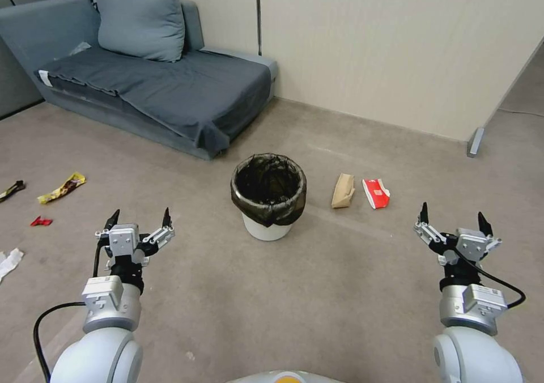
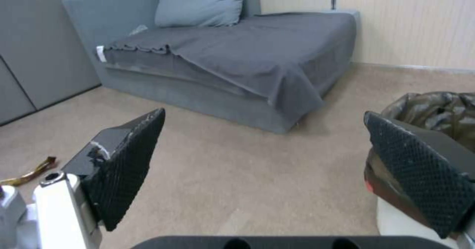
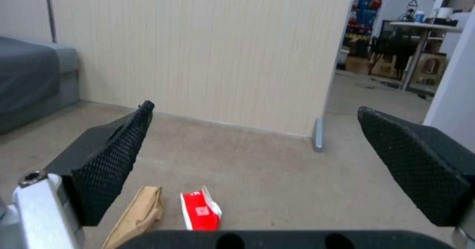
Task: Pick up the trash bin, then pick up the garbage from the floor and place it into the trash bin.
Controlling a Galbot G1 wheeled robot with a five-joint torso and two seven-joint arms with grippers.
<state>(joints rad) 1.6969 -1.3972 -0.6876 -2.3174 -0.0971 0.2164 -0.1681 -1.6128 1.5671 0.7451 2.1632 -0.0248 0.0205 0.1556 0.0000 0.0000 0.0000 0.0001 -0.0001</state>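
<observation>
The trash bin (image 1: 268, 197), white with a dark bag liner over its rim, stands upright on the floor in front of me; its liner (image 2: 435, 110) shows past one finger in the left wrist view. Garbage lies around it: a tan paper bag (image 1: 343, 190) and a red-and-white packet (image 1: 376, 193) to its right, seen also as the bag (image 3: 136, 213) and packet (image 3: 200, 212) in the right wrist view. My left gripper (image 1: 139, 218) hangs open, left of and nearer than the bin. My right gripper (image 1: 453, 217) is open, right of the packet.
A grey sofa (image 1: 153, 83) with a cushion stands behind the bin against the wall. More litter lies at the far left: a yellow wrapper (image 1: 62, 187), a red scrap (image 1: 41, 221), a white tissue (image 1: 8, 261). A partition foot (image 1: 475, 141) stands at the right.
</observation>
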